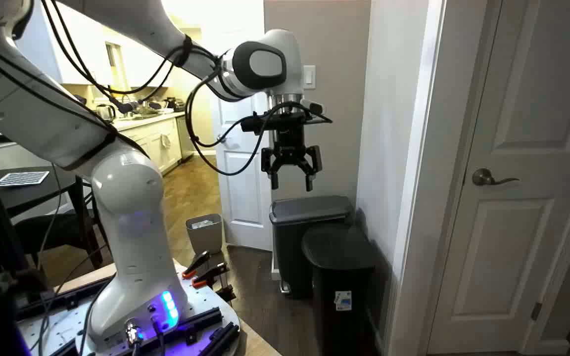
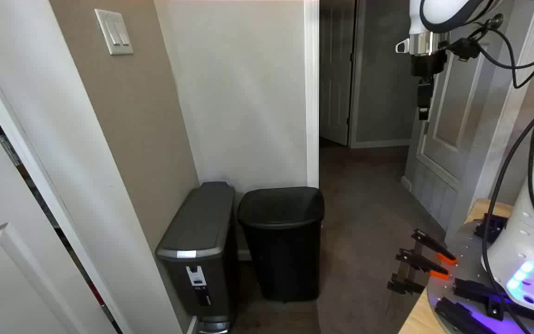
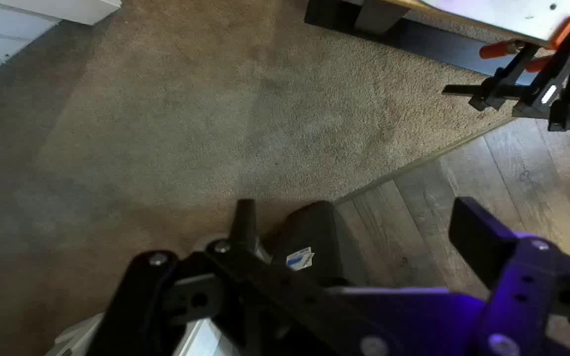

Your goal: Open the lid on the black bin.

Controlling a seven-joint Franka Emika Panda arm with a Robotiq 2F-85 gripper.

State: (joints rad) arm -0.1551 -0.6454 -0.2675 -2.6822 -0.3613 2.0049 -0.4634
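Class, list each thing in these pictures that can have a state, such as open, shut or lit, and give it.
Gripper: open, jaws apart, empty.
Lid: closed on the black bin.
Grey bin's lid: closed.
Waste basket: open-topped, something pale inside.
White kitchen-side door: standing open.
Lever-handled door: appears shut.
Base light: lit blue.
Light switch: on or off, cannot tell.
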